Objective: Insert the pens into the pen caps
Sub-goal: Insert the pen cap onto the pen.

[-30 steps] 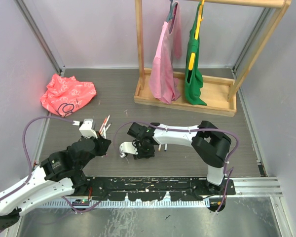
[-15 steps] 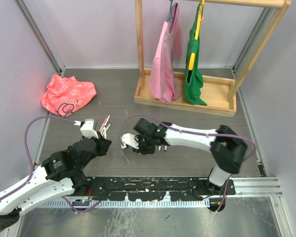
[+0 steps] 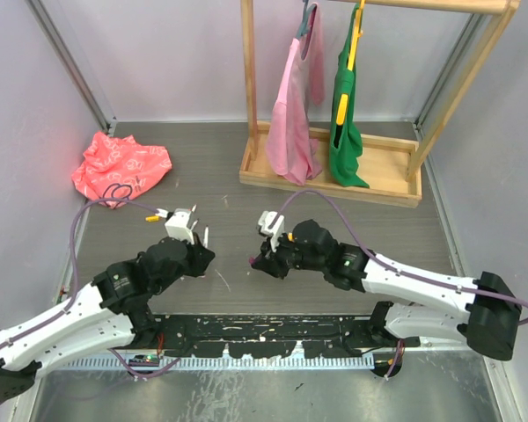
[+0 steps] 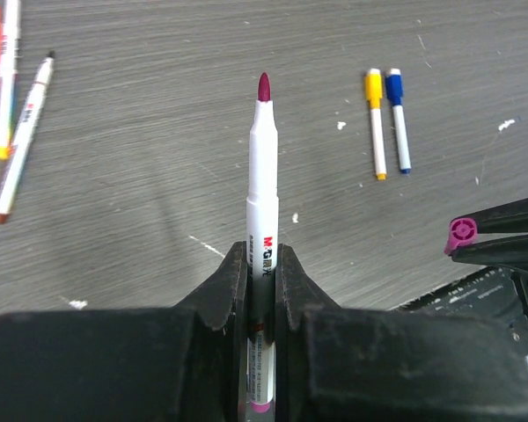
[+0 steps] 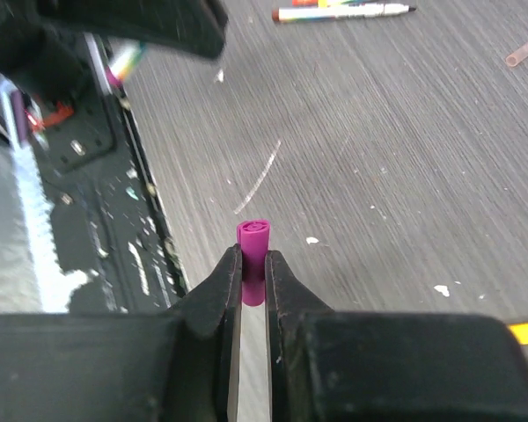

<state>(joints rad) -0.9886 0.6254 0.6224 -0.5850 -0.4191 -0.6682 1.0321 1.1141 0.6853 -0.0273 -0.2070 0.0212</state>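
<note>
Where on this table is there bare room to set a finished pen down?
Bare table lies between the pink cloth and the wooden rack, and again between that rack and the right arm. It is crowded near the middle: the left gripper holds a purple pen facing the right gripper with a purple cap, with loose pens alongside.

Both arms are built alike, with white shells on the long links and bulky black housings at the joints. The left arm (image 3: 66, 323) and the right arm (image 3: 418, 281) are bolted to a black base plate (image 3: 273, 332) scuffed with white marks. At the end farthest from that base plate, each carries a small white camera block (image 3: 180, 223). A thin purple cable (image 3: 77, 236) loops free of each arm. The left fingers (image 4: 218, 294) and right fingers (image 5: 213, 294) are matte black and blocky, tapering towards flat inner faces.
</note>
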